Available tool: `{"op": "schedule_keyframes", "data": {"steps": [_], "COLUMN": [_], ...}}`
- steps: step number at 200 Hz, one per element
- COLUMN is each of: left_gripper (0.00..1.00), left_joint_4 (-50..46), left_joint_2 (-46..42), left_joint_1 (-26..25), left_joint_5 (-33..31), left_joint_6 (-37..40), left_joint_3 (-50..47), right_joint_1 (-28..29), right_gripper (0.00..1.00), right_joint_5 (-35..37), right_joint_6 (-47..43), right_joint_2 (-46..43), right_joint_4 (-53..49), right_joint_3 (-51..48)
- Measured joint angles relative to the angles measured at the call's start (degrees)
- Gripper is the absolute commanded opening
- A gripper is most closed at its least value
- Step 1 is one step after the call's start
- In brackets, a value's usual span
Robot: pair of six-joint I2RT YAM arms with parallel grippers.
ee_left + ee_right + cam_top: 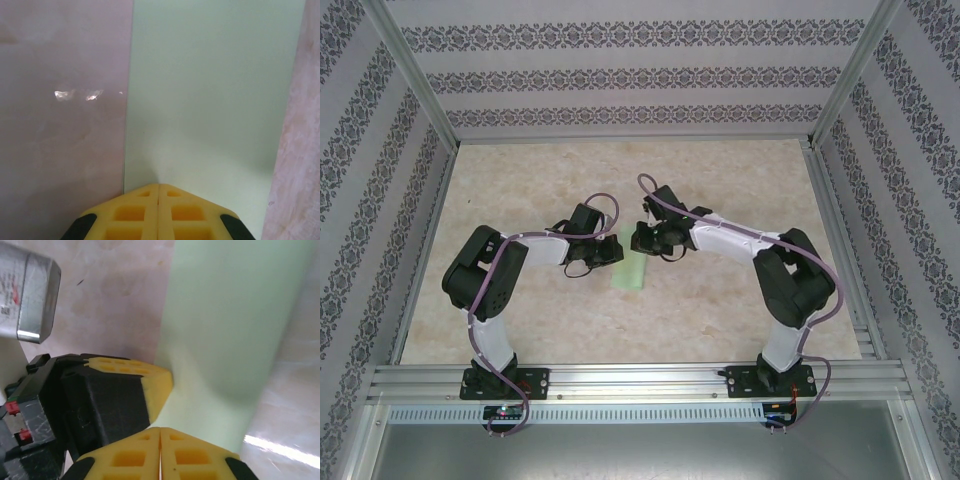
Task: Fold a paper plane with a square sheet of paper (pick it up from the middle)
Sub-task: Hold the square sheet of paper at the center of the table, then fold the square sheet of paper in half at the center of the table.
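The left fingers (pixel 142 197) are clenched. In the left wrist view the two yellow pads meet along a thin seam at the bottom centre of the frame, with no gap between them. Their joined tip sits over the sheet of paper (pixel 215 100), just inside its left edge. The pale-green paper spreads from the bottom to the top of the frame over the tabletop (pixel 60 150). Its long left edge runs straight up just left of the fingers, and its right edge lies close to the right border. The paper looks a little lighter right at the tip, but I cannot tell whether any of it is nipped between the pads. The right fingers (pixel 142 447) are clenched too, pads pressed together at the bottom centre of the right wrist view, with the paper's lower end running behind their tip. Here as well I cannot tell whether they grip the paper. In that view the sheet runs as a band from the upper right down to the bottom centre. One of the left fingers (pixel 156 382), on its black mount, comes in from the left and touches the band's left edge just above the right pair. From above, the sheet (pixel 631 274) is a narrow strip at the centre of the frame, its upper part between the two arms' tips.
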Motion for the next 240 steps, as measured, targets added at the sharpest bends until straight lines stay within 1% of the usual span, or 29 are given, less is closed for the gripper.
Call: {"op": "schedule_keyframes", "data": {"steps": [50,89,126,189,240], "left_gripper": [0.05,0.04,0.04,0.03,0.02], "left_joint_4": [-0.2,-1.2,-2.1,-2.9,-2.9], "left_joint_2": [0.1,0.2,0.3,0.3,0.3], "left_joint_1": [0.0,0.0,-0.3,-0.4,-0.7], "left_joint_5": [0.0,-0.1,-1.1,-1.7,-2.0], "left_joint_6": [-0.4,-1.4,-2.0,-2.7,-2.7], "left_joint_3": [0.2,0.7,1.2,1.5,1.5], "right_joint_1": [0.4,0.4,0.3,-0.8,-3.8], "right_gripper": [0.01,0.01,0.01,0.03,0.04], "right_joint_5": [-1.5,-1.5,-1.4,-2.3,-3.9], "right_joint_6": [1.3,1.6,1.6,0.9,-0.5], "right_joint_2": [5.7,6.8,6.8,4.6,0.0], "right_joint_4": [1.6,1.5,2.0,8.4,11.5], "right_joint_3": [0.0,0.0,-2.5,-7.8,-14.6]}}
